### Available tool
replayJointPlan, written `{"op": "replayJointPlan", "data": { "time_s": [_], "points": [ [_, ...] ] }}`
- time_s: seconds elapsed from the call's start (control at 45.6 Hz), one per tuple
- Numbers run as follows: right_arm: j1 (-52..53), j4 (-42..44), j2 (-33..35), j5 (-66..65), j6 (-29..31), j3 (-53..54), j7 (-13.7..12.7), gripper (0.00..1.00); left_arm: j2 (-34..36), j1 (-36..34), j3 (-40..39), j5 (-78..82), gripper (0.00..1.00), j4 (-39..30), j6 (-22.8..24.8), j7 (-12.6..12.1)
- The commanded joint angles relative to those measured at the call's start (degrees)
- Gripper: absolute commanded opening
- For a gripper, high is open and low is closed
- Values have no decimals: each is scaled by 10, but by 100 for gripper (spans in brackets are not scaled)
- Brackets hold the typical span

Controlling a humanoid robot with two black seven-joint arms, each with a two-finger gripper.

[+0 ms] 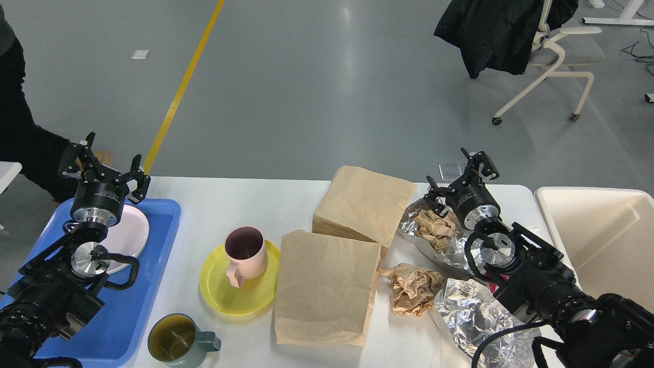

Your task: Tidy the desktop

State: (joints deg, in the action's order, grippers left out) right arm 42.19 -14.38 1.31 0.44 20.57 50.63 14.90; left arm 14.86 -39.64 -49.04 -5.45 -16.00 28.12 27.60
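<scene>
The white desktop (225, 199) spans the view and carries clutter. A pink mug (247, 254) stands on a yellow plate (225, 291) left of centre. A green mug (176, 340) sits at the near edge. Two brown paper bags (364, 204) (323, 291) lie in the middle. Crumpled brown paper (414, 289) lies beside them, and another wad (433, 227) rests on crinkled foil (409, 220). More foil (472, 314) lies near the right arm. My left gripper (104, 164) hangs open over the blue tray's far end. My right gripper (462, 174) is open above the foil, holding nothing.
A blue tray (153, 245) at the left holds a white plate (130, 232). A cream bin (603, 230) stands off the right end of the table. A person in black (20, 138) stands at the far left, and an office chair with a black jacket (503, 30) stands on the floor beyond.
</scene>
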Motion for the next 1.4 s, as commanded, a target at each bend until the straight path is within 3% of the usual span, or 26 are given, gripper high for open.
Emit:
{"op": "replayJointPlan", "data": {
  "time_s": [0.0,0.175,0.482,0.833,0.898,1.161,1.293,1.38],
  "points": [
    [0,0,0,0,0,0,0,100,1,1,3,3,96,-3,0,-6],
    [0,0,0,0,0,0,0,100,11,-4,43,4,96,-7,-3,-33],
    [0,0,0,0,0,0,0,100,5,-18,54,5,96,-6,-8,-39],
    [0,0,0,0,0,0,0,100,86,-237,83,15,96,-6,-5,-38],
    [0,0,0,0,0,0,0,100,104,-292,149,28,96,-7,-4,-39],
    [0,0,0,0,0,0,0,100,131,-563,592,86,96,-7,2,-38],
    [0,0,0,0,0,0,0,100,129,-656,836,91,96,-11,2,-38],
    [0,0,0,0,0,0,0,100,118,-695,934,91,96,-24,4,-38]
  ]
}}
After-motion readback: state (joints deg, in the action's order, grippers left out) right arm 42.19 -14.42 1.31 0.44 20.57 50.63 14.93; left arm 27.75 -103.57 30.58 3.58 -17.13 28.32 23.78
